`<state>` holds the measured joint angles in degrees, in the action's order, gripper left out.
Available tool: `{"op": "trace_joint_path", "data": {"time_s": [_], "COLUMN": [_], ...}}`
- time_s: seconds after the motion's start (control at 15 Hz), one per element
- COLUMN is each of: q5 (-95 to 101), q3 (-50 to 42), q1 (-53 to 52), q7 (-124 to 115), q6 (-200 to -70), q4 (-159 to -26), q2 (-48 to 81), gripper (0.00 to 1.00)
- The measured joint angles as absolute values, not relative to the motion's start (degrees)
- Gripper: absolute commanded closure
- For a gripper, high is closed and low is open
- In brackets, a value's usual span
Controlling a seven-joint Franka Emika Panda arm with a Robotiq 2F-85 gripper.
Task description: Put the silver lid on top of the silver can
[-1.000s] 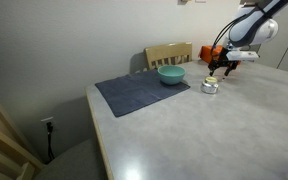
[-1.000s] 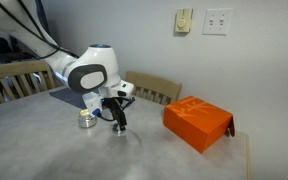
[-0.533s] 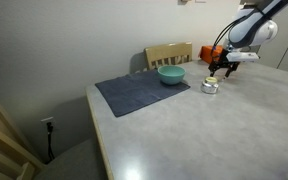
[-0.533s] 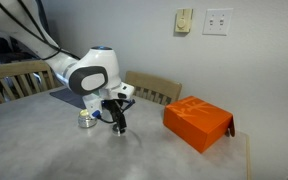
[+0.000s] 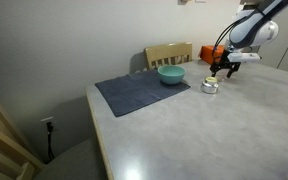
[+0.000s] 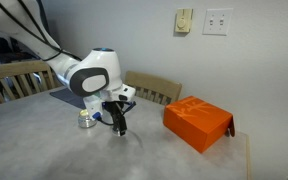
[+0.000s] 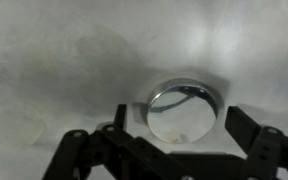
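The silver can (image 5: 210, 86) is a small shiny cylinder standing on the grey table next to the mat; it also shows in an exterior view (image 6: 87, 119). My gripper (image 5: 222, 70) hangs low over the table just beside the can, as also seen in an exterior view (image 6: 119, 122). In the wrist view the round silver lid (image 7: 184, 108) lies flat on the table. My gripper (image 7: 176, 114) is open, with one finger on each side of the lid, not touching it. The lid is partly hidden behind the fingers in an exterior view.
A teal bowl (image 5: 171, 75) stands on a dark grey mat (image 5: 139, 94). An orange box (image 6: 197, 122) lies on the table on the other side of the gripper from the can. Wooden chairs (image 5: 169, 54) stand at the table's far edge.
The gripper has sunk slightly toward the table. The can, bowl and box have not moved.
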<state>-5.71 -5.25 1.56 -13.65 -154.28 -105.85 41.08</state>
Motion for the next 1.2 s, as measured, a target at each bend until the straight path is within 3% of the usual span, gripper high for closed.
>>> {"op": "trace_joint_path", "data": {"time_s": [0.73,0.8,0.87,1.13,1.2], "q5": [-5.7,-5.7,-5.7,-5.6,-5.6], "q3": [-5.4,-5.4,-5.5,-5.8,-5.9], "q1": [1.6,1.6,1.6,1.5,1.5], "q7": [-13.6,-13.6,-13.6,-13.6,-13.7], "q6": [-149.8,-149.5,-149.0,-146.7,-146.3], "q4": [-101.0,-100.4,-99.8,-97.8,-97.5], "q2": [44.1,44.6,44.9,45.2,45.2], "gripper": [0.0,0.25,0.26,0.55,0.57]}}
